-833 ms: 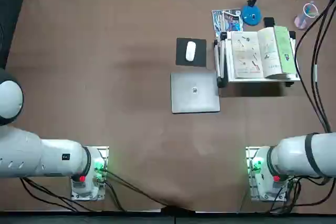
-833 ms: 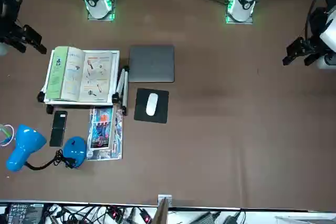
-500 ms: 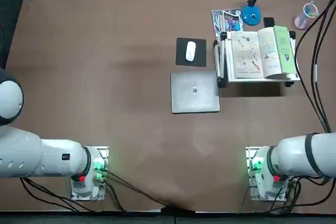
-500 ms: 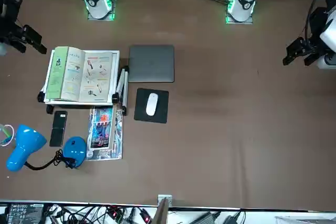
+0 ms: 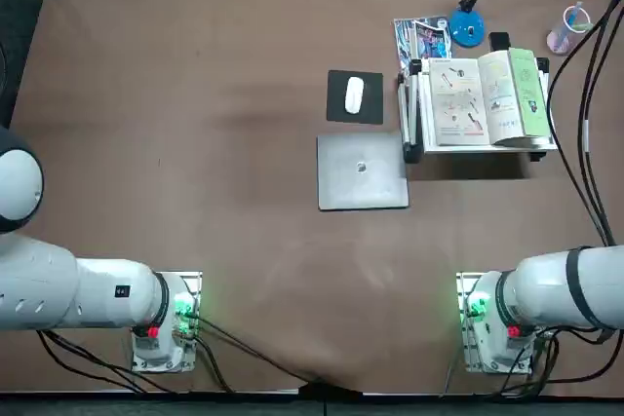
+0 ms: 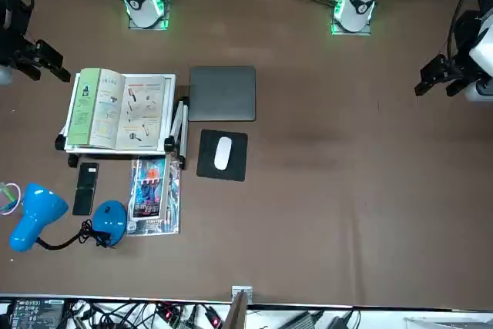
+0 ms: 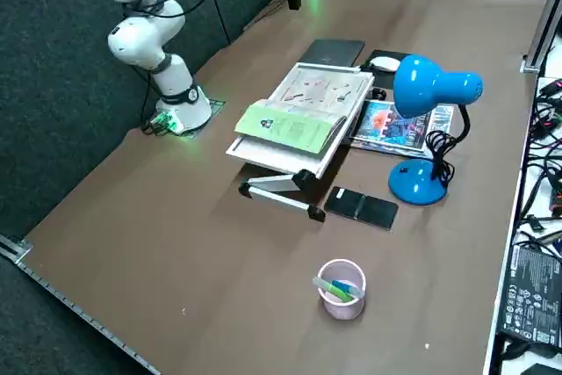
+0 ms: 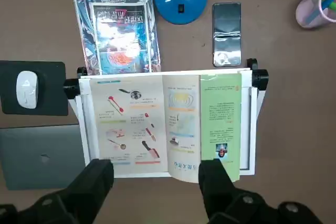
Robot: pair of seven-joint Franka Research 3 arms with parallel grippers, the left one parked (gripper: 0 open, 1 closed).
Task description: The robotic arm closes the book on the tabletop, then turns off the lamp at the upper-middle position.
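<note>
The book [image 5: 483, 99] lies open on a white stand, white diagram pages up and a green leaf on its right side; it also shows as the book [image 6: 119, 109], [image 7: 303, 107], [image 8: 168, 124]. The lamp has a round blue base [image 5: 467, 28] just behind the book, and its blue head [image 6: 31, 217] hangs on a black stem; the lamp [image 7: 420, 183] stands beside the leaflet. My right gripper [image 8: 157, 184] hovers high over the book's near edge, open, holding nothing. In the front view the right gripper [image 6: 38, 59] is at the far left.
A grey closed laptop [image 5: 362, 171] and a white mouse [image 5: 354, 94] on a black pad lie left of the book. A glossy leaflet [image 5: 422, 38] and a black phone [image 6: 85, 188] lie near the lamp. A pink cup [image 7: 341, 289] stands by the table's right edge.
My right gripper has shifted only very slightly in the front view. Book, lamp and other objects have not moved.
</note>
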